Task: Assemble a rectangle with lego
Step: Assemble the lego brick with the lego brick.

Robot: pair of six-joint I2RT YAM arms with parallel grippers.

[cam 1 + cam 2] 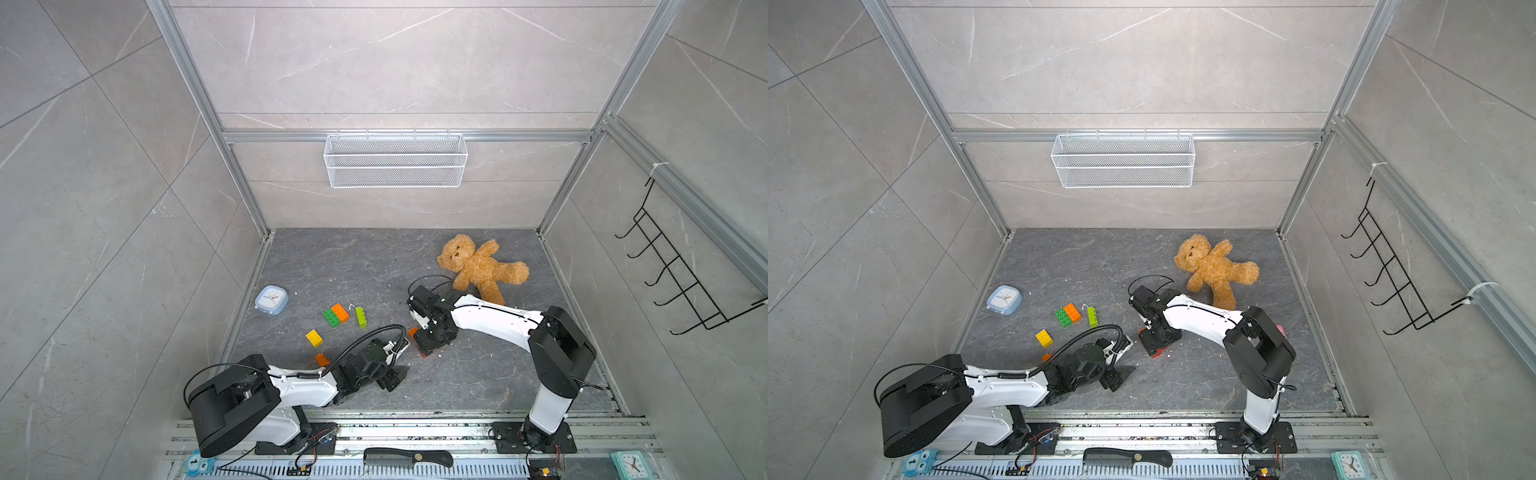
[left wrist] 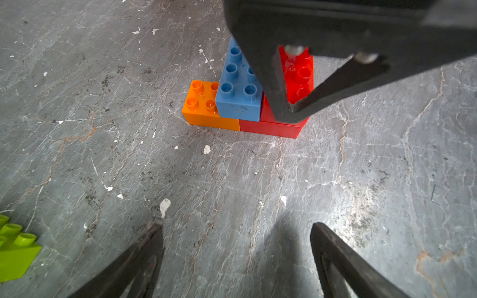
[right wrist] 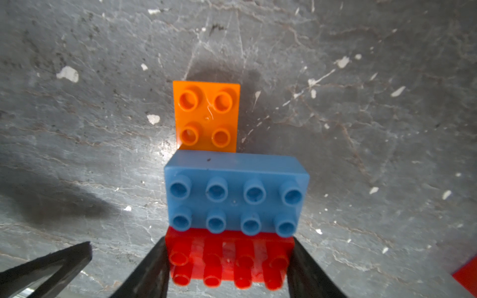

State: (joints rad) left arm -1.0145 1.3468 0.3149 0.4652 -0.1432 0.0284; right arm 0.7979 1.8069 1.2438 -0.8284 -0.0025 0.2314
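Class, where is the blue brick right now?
In the right wrist view, the blue brick sits between the orange brick and the red brick clamped by the right gripper.

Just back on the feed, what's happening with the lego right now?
The right gripper has its jaws shut on the upper red brick, holding it on the second layer of a small stack, right beside the blue brick. Underneath sit an orange brick and a lower red brick. Whether the held brick is fully pressed down is unclear. The left gripper hovers close by, jaws open and empty. A yellow brick and a lime brick lie loose nearby.
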